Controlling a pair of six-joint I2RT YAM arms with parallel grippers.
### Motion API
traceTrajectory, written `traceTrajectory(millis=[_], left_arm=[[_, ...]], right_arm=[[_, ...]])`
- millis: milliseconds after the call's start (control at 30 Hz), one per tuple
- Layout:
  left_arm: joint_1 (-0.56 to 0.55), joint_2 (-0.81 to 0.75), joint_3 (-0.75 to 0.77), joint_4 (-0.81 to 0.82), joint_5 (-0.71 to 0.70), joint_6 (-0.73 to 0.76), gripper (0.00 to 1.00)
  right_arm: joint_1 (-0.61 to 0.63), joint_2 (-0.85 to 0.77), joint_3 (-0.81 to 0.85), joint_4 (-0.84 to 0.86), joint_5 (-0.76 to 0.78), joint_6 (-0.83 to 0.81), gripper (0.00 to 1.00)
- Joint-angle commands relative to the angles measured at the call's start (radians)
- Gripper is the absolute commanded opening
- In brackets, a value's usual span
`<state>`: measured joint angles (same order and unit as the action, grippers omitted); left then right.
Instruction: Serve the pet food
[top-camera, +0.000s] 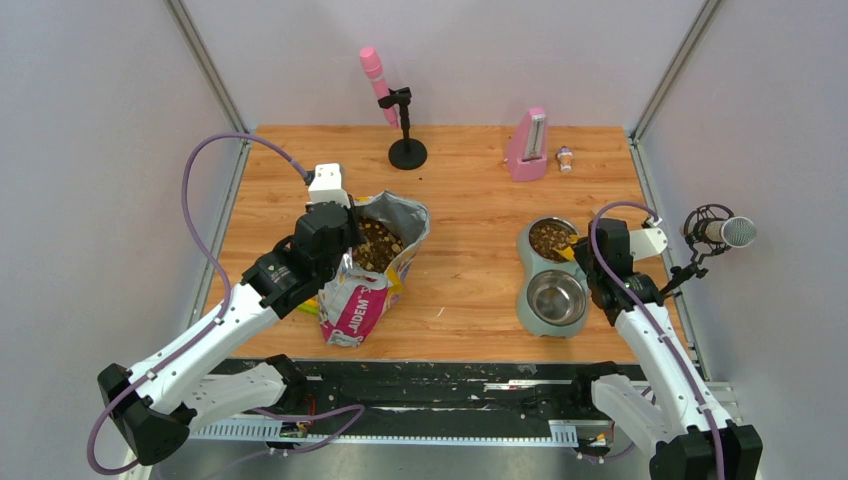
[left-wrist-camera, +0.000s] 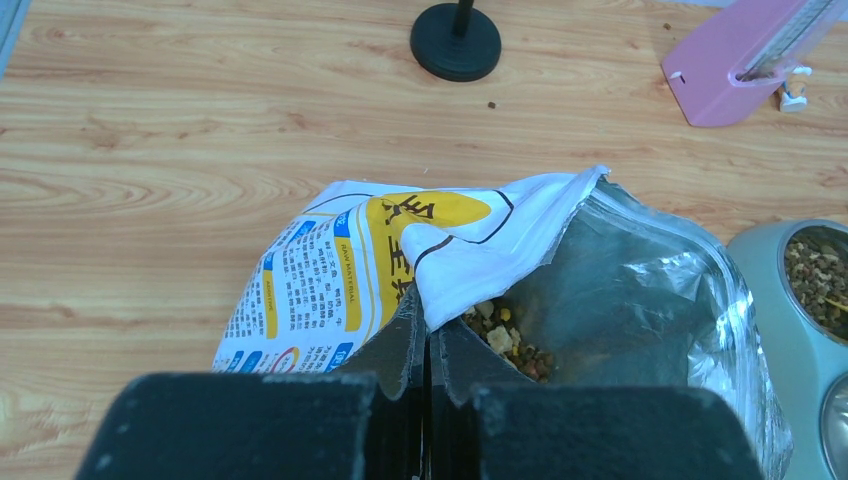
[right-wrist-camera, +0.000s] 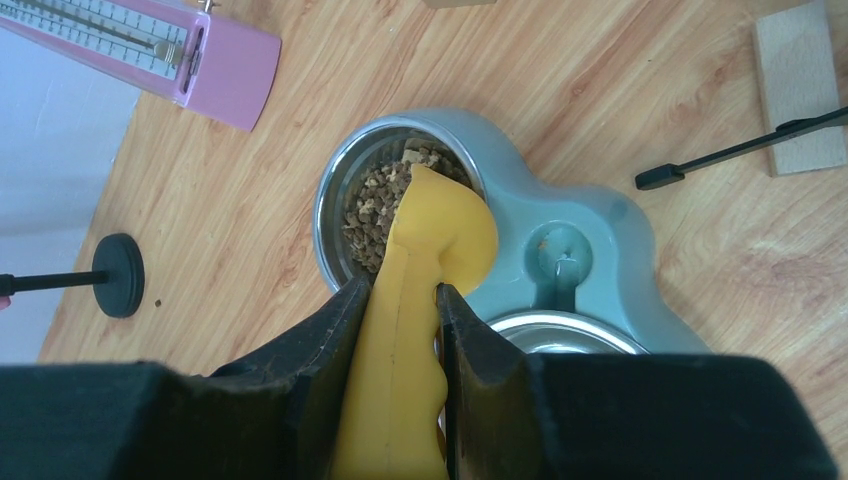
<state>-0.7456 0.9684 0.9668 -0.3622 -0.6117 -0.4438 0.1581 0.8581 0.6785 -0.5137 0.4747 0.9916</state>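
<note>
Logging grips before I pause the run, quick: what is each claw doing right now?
Left claw: closed, pinching the rim of the food bag.
Right claw: closed on the handle of the yellow scoop.

Wooden table (top-camera: 470, 200) bears bag (top-camera: 360, 300), twin-bowl feeder (top-camera: 527, 300), pink metronome (top-camera: 527, 148), microphone stand (top-camera: 407, 153).

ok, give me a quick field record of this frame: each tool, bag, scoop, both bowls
left tool: shut on rim of crinkly yellow-white-pink printed bag, mouth open
right tool: shut on handle of yellow plastic scoop
scoop head: over far bowl
small brown kibble pellets: in far steel bowl; more in bag
near steel bowl: empty
grey-green double feeder: on wooden table
</note>
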Motion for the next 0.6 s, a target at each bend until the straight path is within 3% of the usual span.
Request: traceTrajectory(millis=[0, 567], left_arm=[[-0.003, -0.031, 0.004, 0.067, -0.021, -0.011, 0.00], [-0.003, -0.031, 0.003, 0.066, -0.029, -0.011, 0.00]], right_arm=[[-0.003, 0.022, 0.067, 0.072, -0.034, -0.042, 0.00], [-0.003, 0.095, 0.151, 0.057, -0.042, -0.168, 0.00]])
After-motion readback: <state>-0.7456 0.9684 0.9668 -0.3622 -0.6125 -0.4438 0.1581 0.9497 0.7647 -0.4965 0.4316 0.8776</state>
